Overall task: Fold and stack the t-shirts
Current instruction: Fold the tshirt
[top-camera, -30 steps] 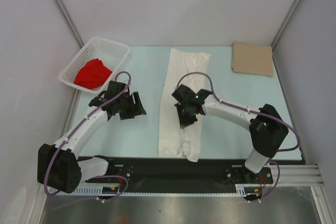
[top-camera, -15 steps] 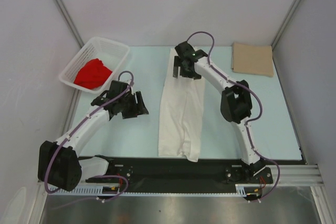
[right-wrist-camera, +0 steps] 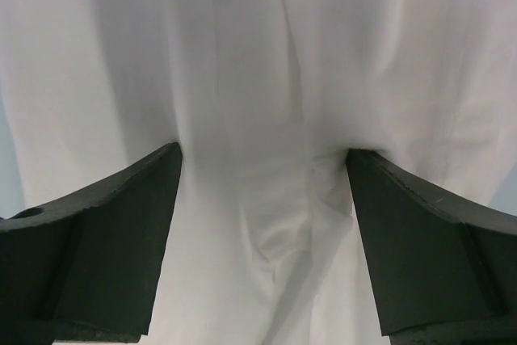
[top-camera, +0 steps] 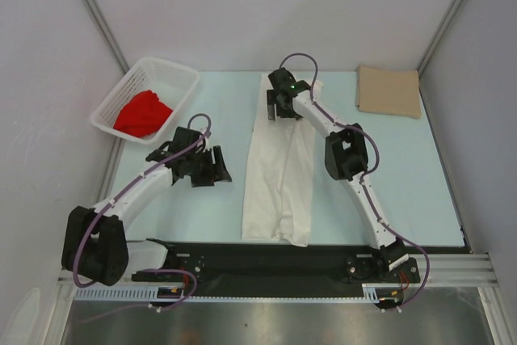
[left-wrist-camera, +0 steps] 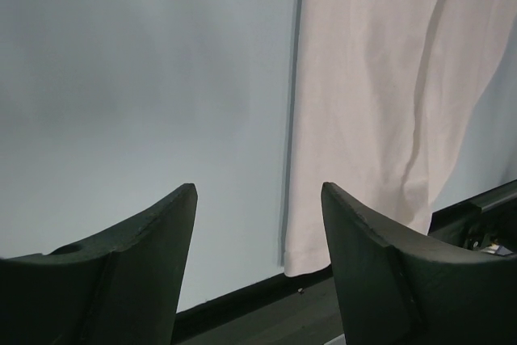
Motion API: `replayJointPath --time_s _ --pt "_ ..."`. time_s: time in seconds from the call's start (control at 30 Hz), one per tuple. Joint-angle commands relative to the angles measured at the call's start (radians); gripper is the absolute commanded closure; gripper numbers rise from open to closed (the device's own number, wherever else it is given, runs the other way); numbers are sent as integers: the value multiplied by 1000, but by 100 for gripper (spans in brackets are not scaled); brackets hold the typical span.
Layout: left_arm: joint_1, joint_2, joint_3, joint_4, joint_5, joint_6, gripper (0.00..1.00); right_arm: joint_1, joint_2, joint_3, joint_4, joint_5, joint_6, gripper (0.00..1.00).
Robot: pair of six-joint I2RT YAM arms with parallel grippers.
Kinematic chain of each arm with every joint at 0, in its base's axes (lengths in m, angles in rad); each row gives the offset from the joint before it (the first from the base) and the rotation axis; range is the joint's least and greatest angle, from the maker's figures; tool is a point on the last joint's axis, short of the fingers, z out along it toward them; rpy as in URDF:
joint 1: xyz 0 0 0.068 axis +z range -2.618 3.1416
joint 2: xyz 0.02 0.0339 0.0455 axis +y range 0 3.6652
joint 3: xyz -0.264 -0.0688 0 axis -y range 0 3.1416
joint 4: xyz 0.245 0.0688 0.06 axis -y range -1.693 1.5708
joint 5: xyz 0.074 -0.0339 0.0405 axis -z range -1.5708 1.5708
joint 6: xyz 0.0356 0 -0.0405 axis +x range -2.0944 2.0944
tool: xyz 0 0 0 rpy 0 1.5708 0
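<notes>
A white t-shirt [top-camera: 280,167] lies as a long narrow strip down the middle of the table. My right gripper [top-camera: 279,111] is down, open, on its far end; in the right wrist view its jaws stand wide on wrinkled white cloth [right-wrist-camera: 266,119], with nothing between them. My left gripper [top-camera: 212,169] is open just left of the strip, and the left wrist view shows the shirt's near left corner [left-wrist-camera: 371,103] beyond its right finger. A tan t-shirt [top-camera: 388,91] lies folded flat at the far right. A red t-shirt [top-camera: 142,113] sits bunched in the basket.
The white lattice basket [top-camera: 174,78] stands at the far left corner. A black rail [top-camera: 266,258] runs along the near table edge, also seen as the dark rail [left-wrist-camera: 242,305] in the left wrist view. Grey walls close in on three sides.
My right arm has stretched from the shirt's middle to its far end, and its gripper has opened. The left gripper has shifted slightly toward the shirt.
</notes>
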Motion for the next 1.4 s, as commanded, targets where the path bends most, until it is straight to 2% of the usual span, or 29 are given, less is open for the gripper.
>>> replayJointPath --time_s 0.0,0.23,0.33,0.43,0.57,0.63,0.77,0.8,0.87,0.97,1.0,1.03,1.1,1.13,1.2,1.23,1.37 --pt "-13 13 0 31 42 26 31 -35 113 91 48 -1 -113 11" --pt "-39 34 -29 54 61 -9 29 -43 164 167 214 -93 -270 8" --pt "-62 31 -46 74 67 -40 28 -38 151 202 232 -137 -253 6" --pt "-85 44 -67 90 82 -61 26 -31 73 187 217 -125 -207 4" --pt "-110 70 -69 103 104 -69 25 -23 -74 153 99 -119 -135 0" --pt "-128 90 -61 103 122 -69 26 -21 -166 138 -11 -154 -83 0" --pt "-144 82 -75 114 133 -96 28 -9 -335 25 -172 -203 -57 0" --pt "-154 77 -78 114 128 -98 28 -9 -411 -52 -189 -254 -54 0" --pt "-159 76 -83 108 128 -98 28 -3 -496 -147 -240 -256 -38 0" --pt "-161 93 -92 105 156 -107 29 -18 -709 -444 -210 -329 -2 2" --pt "-161 96 -98 111 162 -110 29 -27 -767 -638 -181 -379 5 3" --pt "-161 99 -109 116 166 -110 29 -37 -895 -728 -151 -403 11 7" --pt "-161 103 -122 129 171 -124 30 -70 -1009 -911 -66 -446 32 12" --pt "-162 105 -136 137 176 -132 30 -86 -1055 -1062 -39 -525 41 21" --pt "-165 114 -153 160 197 -159 33 -122 -1169 -1219 7 -626 75 30" --pt "-168 117 -168 174 208 -170 34 -126 -1200 -1353 25 -648 86 39" --pt "-190 148 -184 194 212 -204 38 -132 -1344 -1599 131 -710 137 44"
